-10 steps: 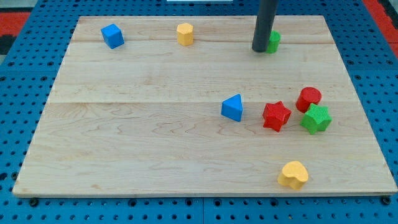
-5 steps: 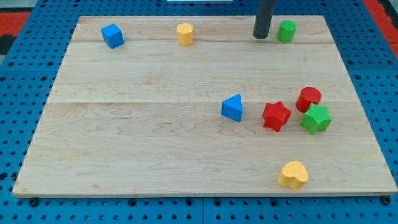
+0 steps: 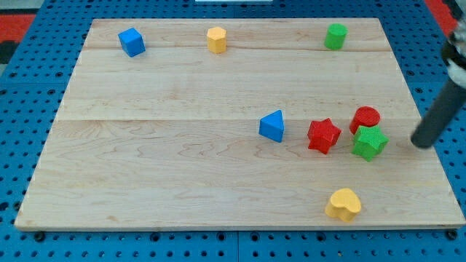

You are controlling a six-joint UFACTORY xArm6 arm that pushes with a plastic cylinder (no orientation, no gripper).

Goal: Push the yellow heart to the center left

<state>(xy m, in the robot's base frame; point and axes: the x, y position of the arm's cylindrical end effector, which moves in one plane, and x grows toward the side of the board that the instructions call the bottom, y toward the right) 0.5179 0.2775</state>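
Observation:
The yellow heart [image 3: 344, 204] lies near the board's bottom edge, right of the middle. My tip [image 3: 421, 143] is at the board's right side, just right of the green star [image 3: 369, 143] and apart from it. The tip is above and to the right of the yellow heart, well clear of it.
A red cylinder [image 3: 365, 117] touches the green star, with a red star [image 3: 323, 135] and a blue triangle [image 3: 273, 126] to their left. Along the top edge stand a blue cube [image 3: 132, 41], a yellow block [image 3: 216, 38] and a green cylinder [image 3: 336, 36]. The wooden board [image 3: 160, 167] sits on blue pegboard.
My tip has swung from the top of the board, beside the green cylinder, down to the right side next to the green star. The red cylinder has moved slightly in the last half second.

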